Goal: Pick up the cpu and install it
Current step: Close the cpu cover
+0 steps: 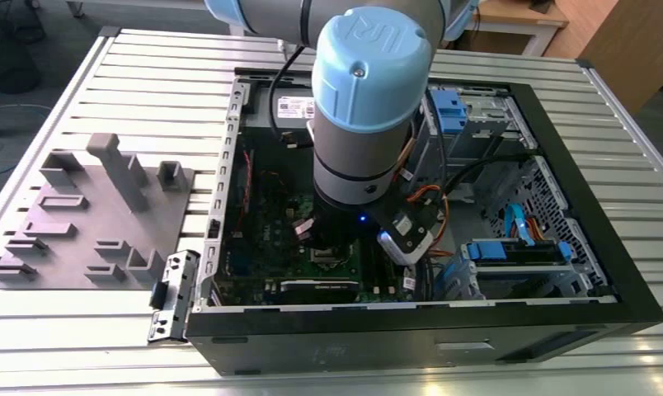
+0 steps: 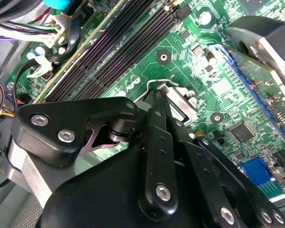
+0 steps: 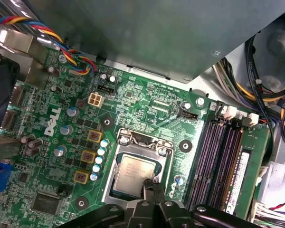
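Silvery cpu (image 3: 133, 173) lies flat in the socket (image 3: 138, 140) amid the motherboard (image 3: 147, 107); the claw (image 3: 150, 186), tips pinched narrow, sits at its edge. Seating step, I judge; any further move calls for no sideways drag.

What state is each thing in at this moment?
cpu: lying flat inside the socket frame.
tool: shut, tips at the cpu's edge.
computer case: lying on its side, open.
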`<action>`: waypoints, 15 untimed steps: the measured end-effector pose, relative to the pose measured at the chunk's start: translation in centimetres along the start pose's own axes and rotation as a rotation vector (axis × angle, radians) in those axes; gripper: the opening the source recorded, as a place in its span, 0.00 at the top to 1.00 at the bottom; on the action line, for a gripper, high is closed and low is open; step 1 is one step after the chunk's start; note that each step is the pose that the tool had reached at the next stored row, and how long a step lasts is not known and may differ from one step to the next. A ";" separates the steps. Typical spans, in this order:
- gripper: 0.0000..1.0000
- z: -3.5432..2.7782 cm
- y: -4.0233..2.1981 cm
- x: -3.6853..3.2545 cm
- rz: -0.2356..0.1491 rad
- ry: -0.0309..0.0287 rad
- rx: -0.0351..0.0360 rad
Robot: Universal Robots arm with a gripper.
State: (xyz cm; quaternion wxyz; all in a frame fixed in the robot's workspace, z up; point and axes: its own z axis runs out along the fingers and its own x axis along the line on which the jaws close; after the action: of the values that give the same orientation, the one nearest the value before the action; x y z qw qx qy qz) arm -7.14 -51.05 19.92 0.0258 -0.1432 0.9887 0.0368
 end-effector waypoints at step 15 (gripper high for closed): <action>0.89 -1.41 0.53 -0.22 0.000 -0.0019 -0.0067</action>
State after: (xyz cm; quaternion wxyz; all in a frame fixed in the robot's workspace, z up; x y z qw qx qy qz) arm -7.14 -50.59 21.38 0.0263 -0.1432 0.9885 0.0403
